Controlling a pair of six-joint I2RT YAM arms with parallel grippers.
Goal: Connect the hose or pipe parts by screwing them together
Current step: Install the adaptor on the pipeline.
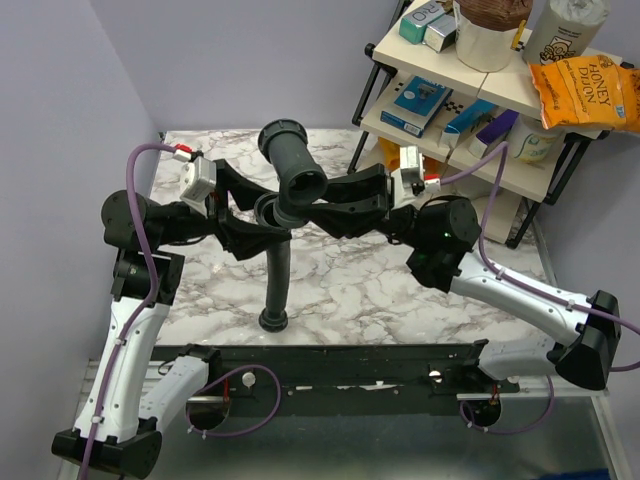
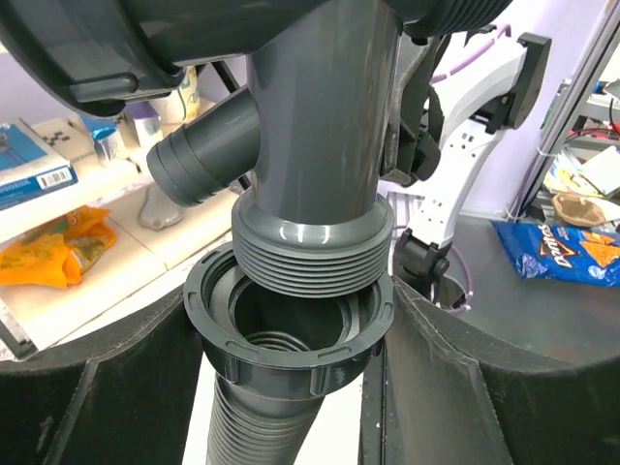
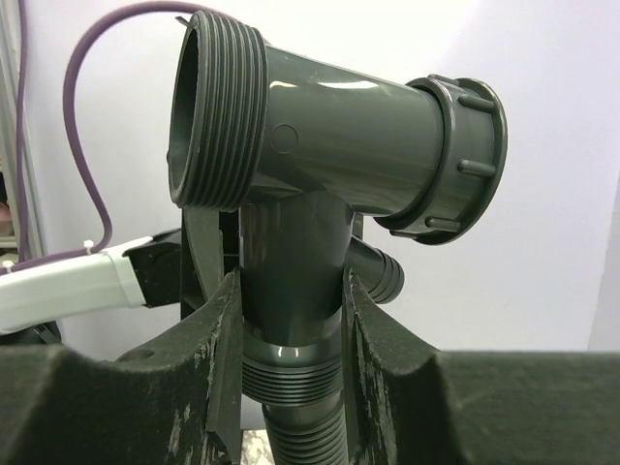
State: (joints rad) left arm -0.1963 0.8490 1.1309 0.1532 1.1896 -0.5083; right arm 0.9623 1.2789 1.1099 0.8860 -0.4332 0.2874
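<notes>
- Gripping the fitting [image 3: 329,116] by its stem, the right jaws hold it upright in mid-air, its thread [image 2: 312,262] pointing down.
- Left jaws are closed on the hose's top nut [image 2: 291,339], holding it mouth-up directly beneath that thread.
- The hose [image 1: 277,280] hangs from the top nut, and its bottom nut [image 1: 273,320] is in the air above the counter [image 1: 400,290].
- Progress: both parts are lifted and lined up. The thread sits at the top nut's mouth, touching or just entering, with nearly all its ridges bare. The top nut looks slightly tilted against the fitting.
- Left to do, by the look of it: square the two up, then turn nut or fitting until the ridges vanish inside. The join is judged barely begun, if at all.
- Cross-threading is the likely risk if turning starts on the tilt.
- The counter is white and marble-patterned, with a black rail [image 1: 340,360] along its near edge.
- Lilac walls close in at the back and left. A three-tier shelf [image 1: 470,100] at right rear carries boxes, a tub and an orange snack bag [image 1: 585,90].
</notes>
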